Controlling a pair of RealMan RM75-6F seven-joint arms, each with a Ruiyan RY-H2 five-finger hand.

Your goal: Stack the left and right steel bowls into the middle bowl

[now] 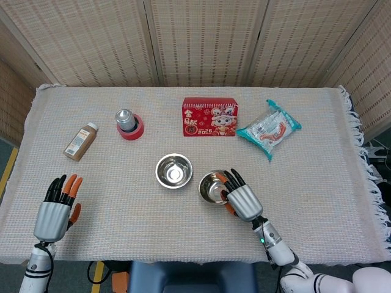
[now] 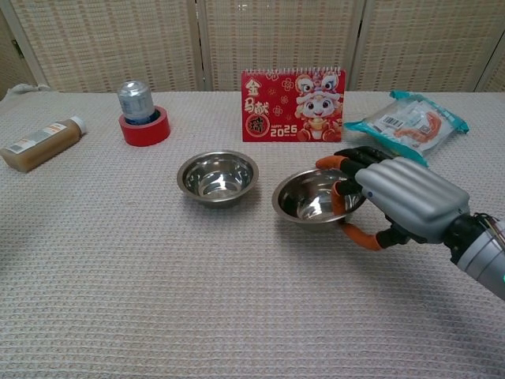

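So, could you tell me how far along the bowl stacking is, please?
Nothing is stacked yet: the middle bowl is empty. In hand: the right hand grips the rim of the right bowl, now close beside the middle one. Left: nesting it inside. I see only two bowls, so no left bowl to add. The left hand is open, idle.

Only the calendar carries print we can read!
The red desk calendar (image 2: pixel 293 105) shows "2026" in gold beneath large gold Chinese characters; labels on the snack packet (image 2: pixel 408 125) and bottle (image 2: pixel 39 143) are too small.
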